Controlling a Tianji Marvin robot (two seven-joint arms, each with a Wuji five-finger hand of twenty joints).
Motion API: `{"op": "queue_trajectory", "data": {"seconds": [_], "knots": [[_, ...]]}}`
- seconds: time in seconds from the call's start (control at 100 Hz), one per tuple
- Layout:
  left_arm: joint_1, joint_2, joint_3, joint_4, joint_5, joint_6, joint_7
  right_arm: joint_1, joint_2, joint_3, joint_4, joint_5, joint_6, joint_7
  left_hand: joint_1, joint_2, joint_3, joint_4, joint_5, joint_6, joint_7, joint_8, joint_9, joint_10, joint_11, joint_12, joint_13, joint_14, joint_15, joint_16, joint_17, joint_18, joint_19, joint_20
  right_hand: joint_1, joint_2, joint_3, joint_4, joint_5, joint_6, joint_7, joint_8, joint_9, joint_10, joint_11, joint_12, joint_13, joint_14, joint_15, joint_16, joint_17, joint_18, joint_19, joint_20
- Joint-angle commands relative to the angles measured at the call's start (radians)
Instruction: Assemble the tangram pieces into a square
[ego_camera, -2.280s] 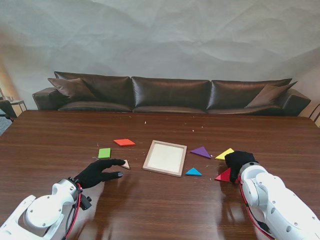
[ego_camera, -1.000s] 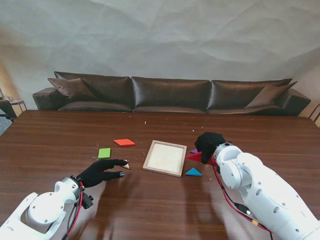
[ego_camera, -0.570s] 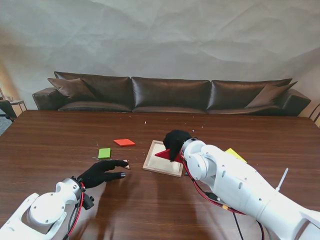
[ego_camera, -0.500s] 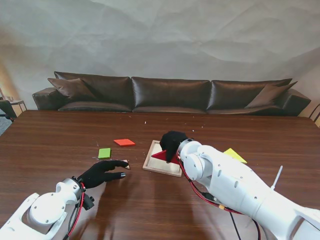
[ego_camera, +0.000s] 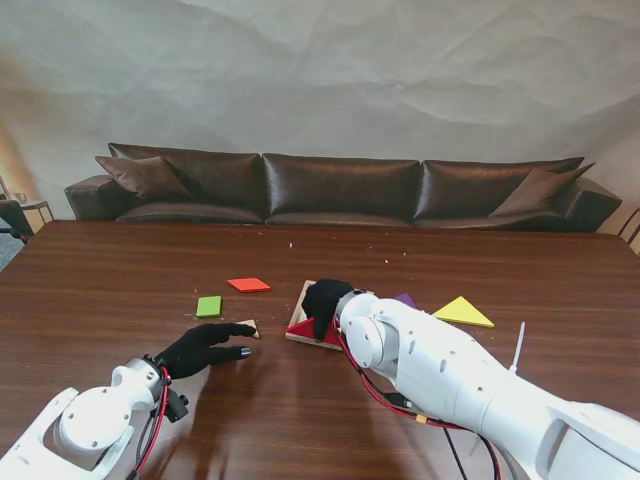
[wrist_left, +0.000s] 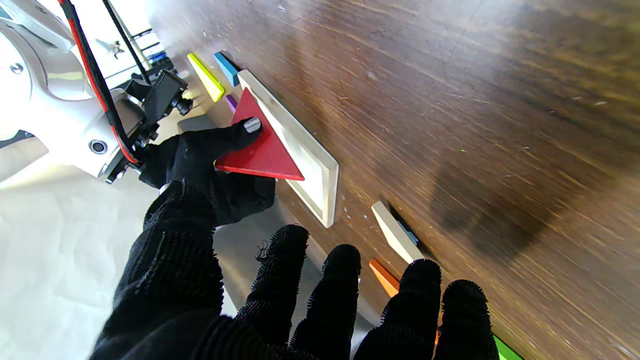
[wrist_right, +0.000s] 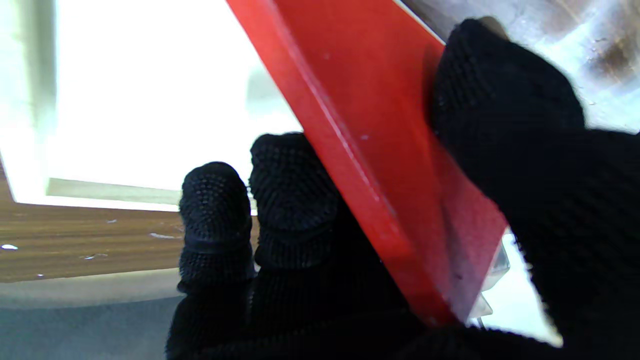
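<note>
My right hand (ego_camera: 326, 298) is shut on the red triangle (ego_camera: 306, 329), holding it tilted over the left side of the wooden square frame (ego_camera: 297, 311). The red triangle (wrist_left: 260, 145) shows clearly above the frame (wrist_left: 305, 162) in the left wrist view, and it fills the right wrist view as a slanted red triangle (wrist_right: 360, 135) between thumb and fingers. My left hand (ego_camera: 200, 345) hovers open above the table, its fingers by the beige piece (ego_camera: 251, 327). Other pieces lie around: green square (ego_camera: 209, 306), orange piece (ego_camera: 248, 285), yellow triangle (ego_camera: 462, 313), purple triangle (ego_camera: 404, 299).
A dark leather sofa (ego_camera: 340, 190) stands past the table's far edge. My right arm (ego_camera: 450, 375) stretches across the table's middle and hides the area to the right of the frame. In the left wrist view a blue piece (wrist_left: 227, 67) lies past the frame.
My right hand lifted the red triangle from the right side of the table and carried it leftward over the frame. The yellow triangle came back into sight. The left hand stayed put.
</note>
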Motion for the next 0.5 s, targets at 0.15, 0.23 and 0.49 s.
{"op": "queue_trajectory", "data": {"seconds": [0.15,0.23,0.49], "knots": [[0.004,-0.001,0.003,-0.004,-0.004,0.010,-0.024,0.011,-0.008,-0.009,0.025,-0.002,0.004,0.021,0.009,0.028,-0.020,0.035,0.017,-0.004,0.003,0.003,0.017,-0.010,0.001,0.003,0.009,0.005,0.007,0.011,-0.007,0.005,-0.021,0.017,0.049,0.047,0.030,0.020,-0.008,-0.024,0.020,0.029,0.076,0.056,-0.019,0.023,-0.015,-0.056,-0.006,-0.004,0.302,0.023,-0.011,0.015],[0.002,-0.001,0.005,-0.001,-0.005,0.008,-0.025,0.016,-0.013,-0.016,0.040,0.001,0.003,0.023,0.009,0.029,-0.020,0.035,0.017,-0.002,0.003,0.003,0.016,-0.010,0.001,0.003,0.008,0.005,0.007,0.010,-0.006,0.006,-0.021,0.017,0.051,0.052,0.030,0.021,-0.014,-0.024,0.017,0.029,0.070,0.057,-0.024,0.025,-0.017,-0.057,-0.011,-0.006,0.300,0.027,-0.016,0.015],[0.002,-0.001,0.006,0.003,-0.006,0.009,-0.023,0.029,-0.033,-0.038,0.101,0.004,-0.035,0.004,0.011,0.027,-0.020,0.036,0.018,-0.001,0.003,0.003,0.017,-0.008,0.001,0.003,0.011,0.007,0.008,0.011,-0.004,0.007,-0.020,0.018,0.051,0.062,0.027,0.024,-0.038,-0.034,0.009,0.025,0.047,0.050,-0.038,0.030,-0.017,-0.048,-0.018,-0.009,0.294,0.033,-0.030,0.015]]}}
